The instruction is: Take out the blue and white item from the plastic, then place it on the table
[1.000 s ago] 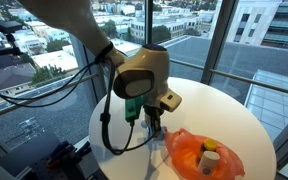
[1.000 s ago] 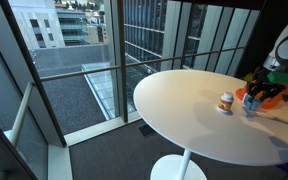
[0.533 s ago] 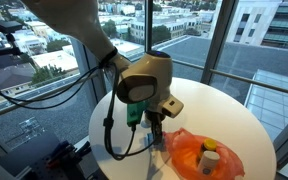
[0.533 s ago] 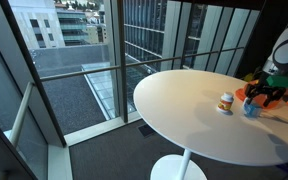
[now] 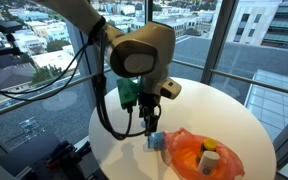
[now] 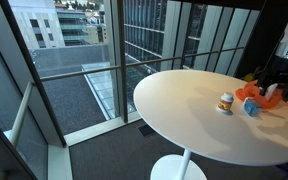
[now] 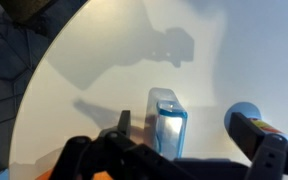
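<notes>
Blue and white packet-like item (image 5: 156, 141) lying on the round white table (image 5: 224, 110), outside the crinkly orange plastic bag (image 5: 197, 156) and just beside it.
The Robotiq gripper (image 5: 150, 125) hangs just above it, fingers spread, nothing between them. The packet looks light, small and probably slick-skinned, so it is liable to skid or tip. A pinch across its long flat sides, near the middle, seems surest.

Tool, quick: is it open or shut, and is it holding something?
Tool: open, holding nothing; the blue and white item lies on the table.
</notes>
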Robot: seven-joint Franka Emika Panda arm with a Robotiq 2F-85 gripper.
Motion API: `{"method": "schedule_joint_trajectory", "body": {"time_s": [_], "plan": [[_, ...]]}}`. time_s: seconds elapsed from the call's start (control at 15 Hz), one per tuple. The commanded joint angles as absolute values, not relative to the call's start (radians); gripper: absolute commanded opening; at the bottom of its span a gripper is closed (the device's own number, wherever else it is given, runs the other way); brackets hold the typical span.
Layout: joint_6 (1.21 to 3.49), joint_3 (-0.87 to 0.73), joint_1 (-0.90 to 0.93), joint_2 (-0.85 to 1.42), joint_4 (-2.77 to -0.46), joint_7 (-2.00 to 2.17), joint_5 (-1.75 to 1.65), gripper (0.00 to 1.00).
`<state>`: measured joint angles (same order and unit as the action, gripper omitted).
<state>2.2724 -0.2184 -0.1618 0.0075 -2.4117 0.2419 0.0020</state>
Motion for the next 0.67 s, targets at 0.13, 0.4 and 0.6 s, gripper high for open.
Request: {"method": "schedule_joint_trajectory", "body": {"time_s": [0.13, 0.4, 0.6], "plan": [[2.091, -0.199, -0.176, -0.166, -2.408, 0.156, -0.114, 1.0], [2.012, -0.192, -0.177, -0.208, -2.382, 0.126, -0.11, 1.0], [2.026, -0.19, -0.177, -0.203, -2.395, 0.144, -0.094, 1.0]]}}
